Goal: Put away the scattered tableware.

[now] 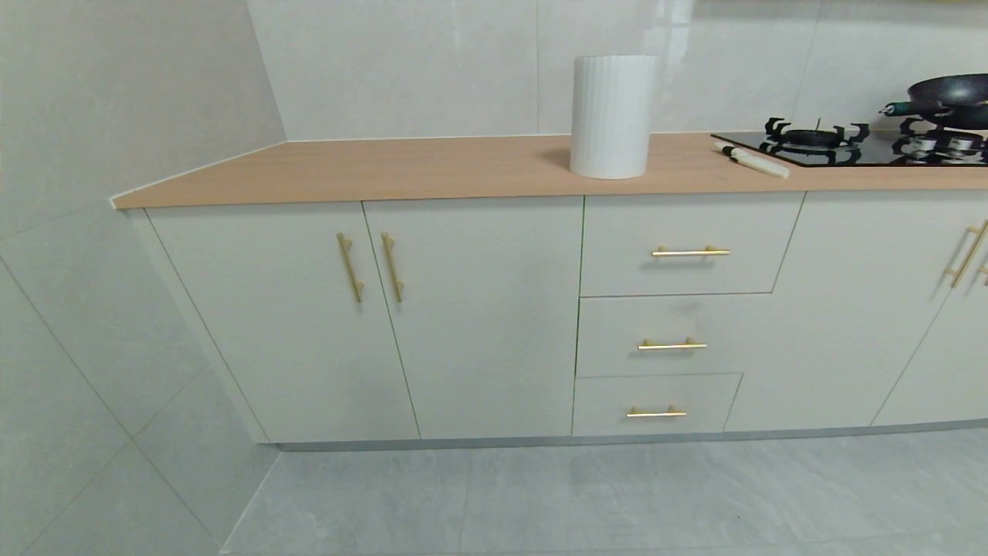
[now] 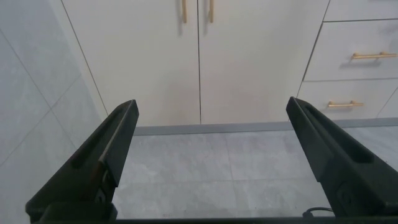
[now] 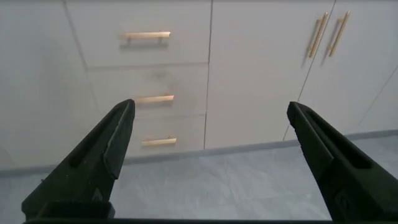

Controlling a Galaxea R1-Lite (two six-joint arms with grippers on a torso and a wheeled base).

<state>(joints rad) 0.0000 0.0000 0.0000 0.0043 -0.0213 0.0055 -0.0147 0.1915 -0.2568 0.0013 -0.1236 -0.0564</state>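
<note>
Pale cabinets (image 1: 478,324) run along the wall, every front closed. That includes the pair of doors (image 1: 270,309) with upright gold handles and the stack of three drawers (image 1: 687,270) to their right, so nothing stored inside can be seen. A wooden counter (image 1: 401,166) lies across the top. At its right end sits a black glass hob (image 1: 864,150) with a dark pan (image 1: 953,99) on the far burner.

Near the middle of the counter a white ribbed holder (image 1: 610,116) stands upright. From this angle its inside is hidden, and I cannot tell whether it holds anything. What looks like a pale knife (image 1: 750,161) lies flat on the wood between the holder and the hob, just beside the hob's front corner and apart from the holder.

Low down, the left gripper (image 2: 211,102) hangs in front of the double doors above the grey floor, its fingers spread wide with nothing between them. The right gripper (image 3: 210,104) faces the drawers, likewise spread and holding nothing.
</note>
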